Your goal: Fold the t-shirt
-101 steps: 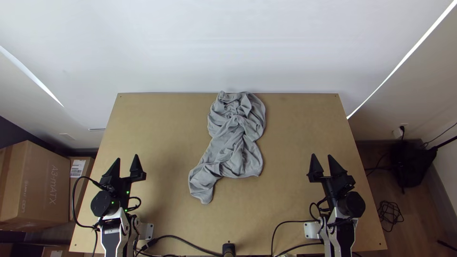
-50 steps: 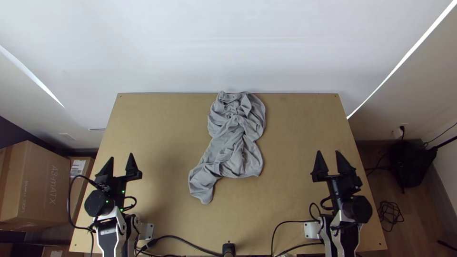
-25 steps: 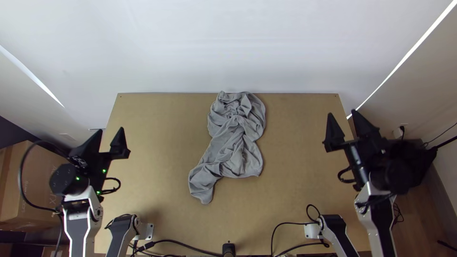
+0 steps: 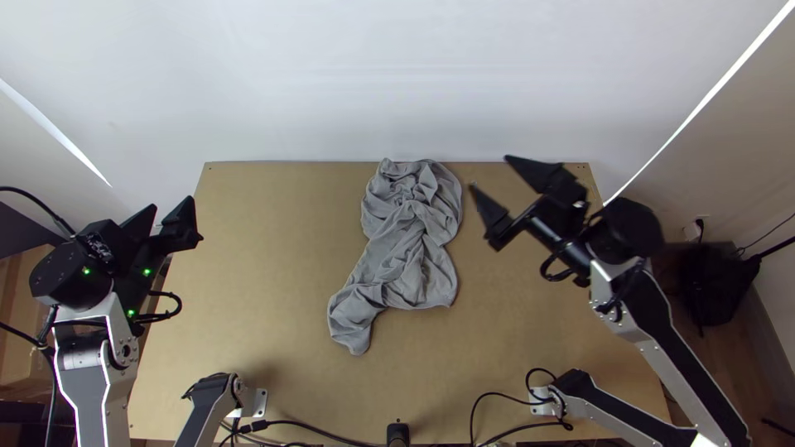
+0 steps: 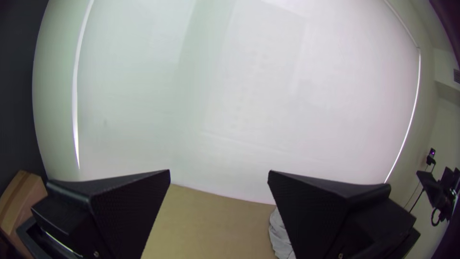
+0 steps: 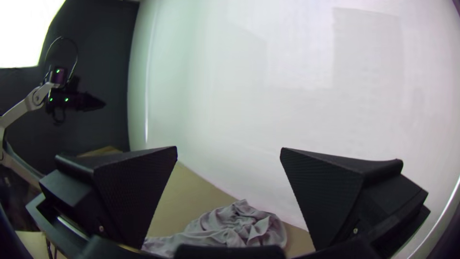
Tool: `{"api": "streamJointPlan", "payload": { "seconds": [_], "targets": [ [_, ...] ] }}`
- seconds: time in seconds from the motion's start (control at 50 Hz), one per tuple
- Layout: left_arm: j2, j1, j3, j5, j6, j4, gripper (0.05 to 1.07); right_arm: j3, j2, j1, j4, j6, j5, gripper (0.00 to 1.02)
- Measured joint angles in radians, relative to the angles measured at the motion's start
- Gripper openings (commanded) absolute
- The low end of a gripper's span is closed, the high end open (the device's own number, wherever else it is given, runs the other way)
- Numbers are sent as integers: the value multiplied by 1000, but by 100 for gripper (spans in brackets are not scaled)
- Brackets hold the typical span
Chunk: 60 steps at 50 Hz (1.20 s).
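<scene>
Shirt (image 4: 410, 248) — on table (image 4: 273, 248), middle, from far edge nearward, near end leftmost. Left gripper (image 4: 173, 203): left of shirt. Right gripper (image 4: 489, 171): right of shirt's far end. Wall (image 4: 373, 83): behind table. Box (image 4: 18, 290): left of table. Cables (image 4: 331, 426): near edge.

Robotics lab or workshop, likely: two arms (image 4: 85, 393) at plain table (image 4: 273, 265), cardboard box (image 4: 15, 290) outboard of left gripper (image 4: 172, 203), wall socket (image 4: 693, 232) outboard of right gripper (image 4: 489, 171)
</scene>
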Motion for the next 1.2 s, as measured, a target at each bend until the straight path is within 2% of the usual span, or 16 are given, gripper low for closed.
{"api": "streamJointPlan", "payload": {
  "seconds": [0.08, 0.16, 0.32, 0.52, 0.84, 0.92, 1.08, 1.2],
  "targets": [
    [0, 5, 18, -3, -17, -48, 103, 0, 38, 72, -2, -35, 5, 99],
    [0, 16, 34, -3, -36, -86, 103, 3, 81, 138, -6, -58, 46, 99],
    [0, 22, 40, -4, -76, -153, 103, 15, 180, 273, -41, -74, 71, 99],
    [2, 33, 40, -3, -100, -223, 103, 90, 327, 407, -202, -68, 76, 99],
    [37, 45, 40, 5, -100, -282, 103, 228, 513, 541, -331, 75, 75, 99],
    [39, 45, 40, 5, -100, -286, 103, 256, 546, 569, -367, 131, 50, 99],
    [45, 48, 40, 33, -101, -307, 103, 278, 613, 611, -374, 244, 24, 99],
    [49, 68, 40, 43, -103, -312, 103, 282, 679, 638, -365, 284, 22, 99]
  ]
}}
